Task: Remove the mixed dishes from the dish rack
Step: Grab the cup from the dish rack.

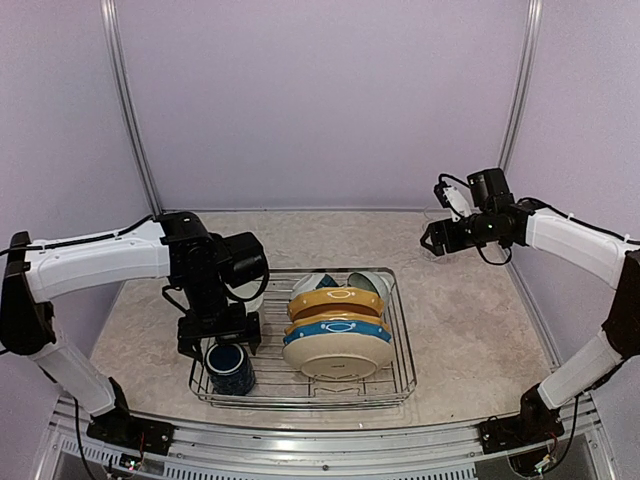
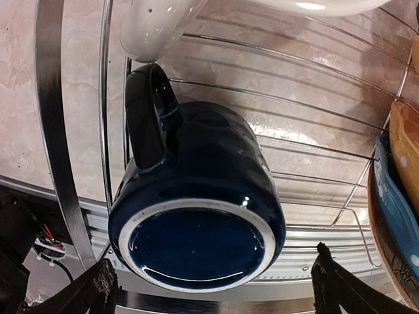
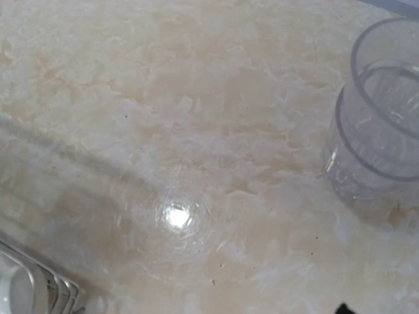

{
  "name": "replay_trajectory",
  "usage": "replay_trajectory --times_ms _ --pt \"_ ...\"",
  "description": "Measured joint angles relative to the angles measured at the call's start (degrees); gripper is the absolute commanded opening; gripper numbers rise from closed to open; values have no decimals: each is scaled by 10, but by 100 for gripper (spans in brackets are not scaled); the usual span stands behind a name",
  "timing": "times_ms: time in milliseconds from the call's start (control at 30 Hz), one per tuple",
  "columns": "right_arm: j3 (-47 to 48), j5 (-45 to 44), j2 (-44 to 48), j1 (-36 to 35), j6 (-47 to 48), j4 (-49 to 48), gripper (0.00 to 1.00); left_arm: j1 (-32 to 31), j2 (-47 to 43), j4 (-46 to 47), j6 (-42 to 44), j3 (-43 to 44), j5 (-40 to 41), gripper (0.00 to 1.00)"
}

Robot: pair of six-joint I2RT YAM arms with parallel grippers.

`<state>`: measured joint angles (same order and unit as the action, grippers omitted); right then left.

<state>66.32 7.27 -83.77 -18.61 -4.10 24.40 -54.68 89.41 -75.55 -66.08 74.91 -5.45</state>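
The left claw (image 1: pixel 222 348) hangs wide open just above the navy mug (image 2: pixel 196 242). The mug sits upside down in the near left corner of the rack (image 1: pixel 400 372), and one dark fingertip (image 2: pixel 98 288) shows on each side of its base, neither touching it. The mug's handle points toward a cream mug (image 2: pixel 157 26) just behind it. Four plates (image 1: pixel 337 328) lean on edge to its right, with a strip of bare wire between. The right claw (image 1: pixel 436 238) is held high over the far right of the table (image 1: pixel 470 330), and it is open. Below it a clear glass (image 3: pixel 380 131) stands on pale marbled stone, well apart from the rack. Plain lilac walls (image 1: pixel 300 100) close in the back and sides.
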Motion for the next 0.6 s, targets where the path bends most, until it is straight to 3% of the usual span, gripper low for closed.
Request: replay_trajectory --times_ms 600 --pt "-5 0 0 0 -1 -4 80 -6 36 23 -6 -35 15 96"
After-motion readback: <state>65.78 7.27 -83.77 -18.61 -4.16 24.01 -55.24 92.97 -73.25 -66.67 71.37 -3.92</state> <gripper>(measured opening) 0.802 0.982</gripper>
